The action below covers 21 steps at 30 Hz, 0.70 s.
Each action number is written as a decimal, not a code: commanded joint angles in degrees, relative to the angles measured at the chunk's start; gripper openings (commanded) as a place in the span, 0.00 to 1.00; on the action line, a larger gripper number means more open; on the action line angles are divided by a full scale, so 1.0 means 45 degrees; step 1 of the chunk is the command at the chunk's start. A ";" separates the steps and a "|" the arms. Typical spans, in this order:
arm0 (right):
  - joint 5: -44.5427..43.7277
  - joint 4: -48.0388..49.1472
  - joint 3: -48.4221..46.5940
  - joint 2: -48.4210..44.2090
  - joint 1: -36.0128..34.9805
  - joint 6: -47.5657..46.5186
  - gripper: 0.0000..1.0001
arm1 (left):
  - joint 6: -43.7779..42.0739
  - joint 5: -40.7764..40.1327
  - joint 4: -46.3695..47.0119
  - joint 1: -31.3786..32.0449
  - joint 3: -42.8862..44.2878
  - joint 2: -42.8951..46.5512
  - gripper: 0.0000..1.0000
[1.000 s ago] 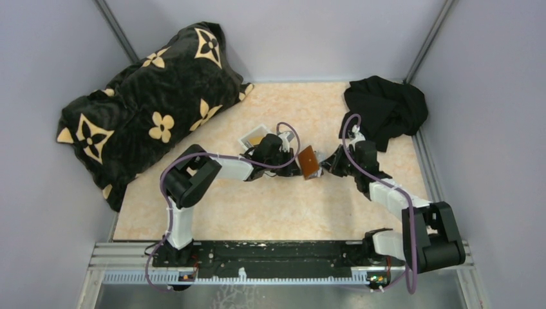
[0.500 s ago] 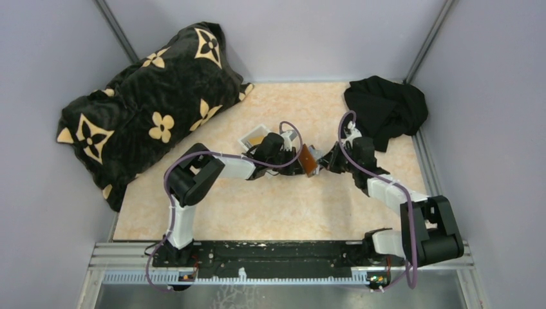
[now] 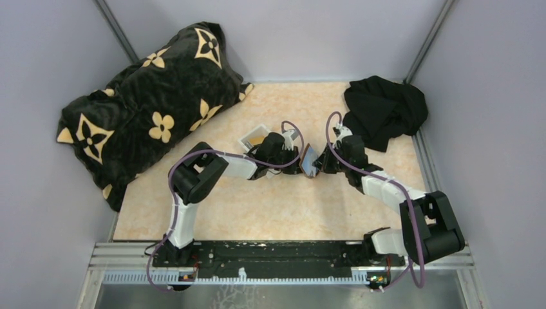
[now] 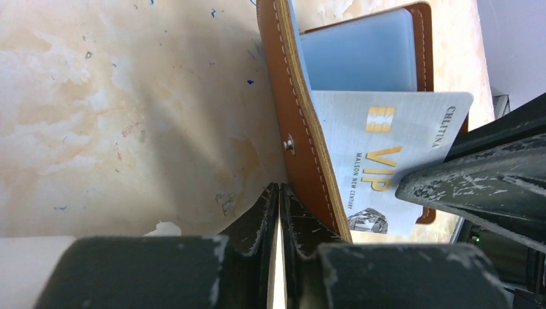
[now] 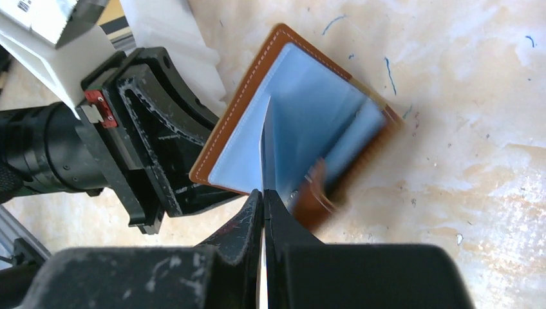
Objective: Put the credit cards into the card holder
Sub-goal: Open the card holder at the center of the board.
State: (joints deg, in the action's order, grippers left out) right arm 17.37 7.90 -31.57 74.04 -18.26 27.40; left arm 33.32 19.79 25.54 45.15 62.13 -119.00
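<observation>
The card holder (image 3: 309,161) is a brown leather wallet, standing open on edge between my two grippers at the table's middle. My right gripper (image 5: 263,192) is shut on a silver VIP credit card (image 4: 380,138). That card shows edge-on (image 5: 265,145) in the right wrist view, its far end between the holder's (image 5: 235,114) blue inner sleeves. My left gripper (image 4: 280,187) has its tips together against the outer leather face (image 4: 302,129), with nothing seen between them. In the top view the left gripper (image 3: 293,161) is left of the holder and the right gripper (image 3: 320,165) is right of it.
A white tray (image 3: 257,136) with something tan inside stands just behind the left gripper. A black pillow with tan flowers (image 3: 148,103) fills the back left. A black cloth (image 3: 385,106) lies at the back right. Grey walls close in on three sides.
My right gripper has moved left with the card up to the holder. The holder has tipped up more on edge. The left arm has barely shifted.
</observation>
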 commanded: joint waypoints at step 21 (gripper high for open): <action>-0.1913 -0.1604 -0.1090 0.0744 -0.0832 -0.0946 0.00 | -0.0584 -0.2365 -0.3405 0.0239 -0.0917 0.0936 0.25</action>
State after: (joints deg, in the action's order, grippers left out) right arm 10.79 2.70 -33.21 76.82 -20.69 24.49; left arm 32.91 15.33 22.50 45.58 60.40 -115.92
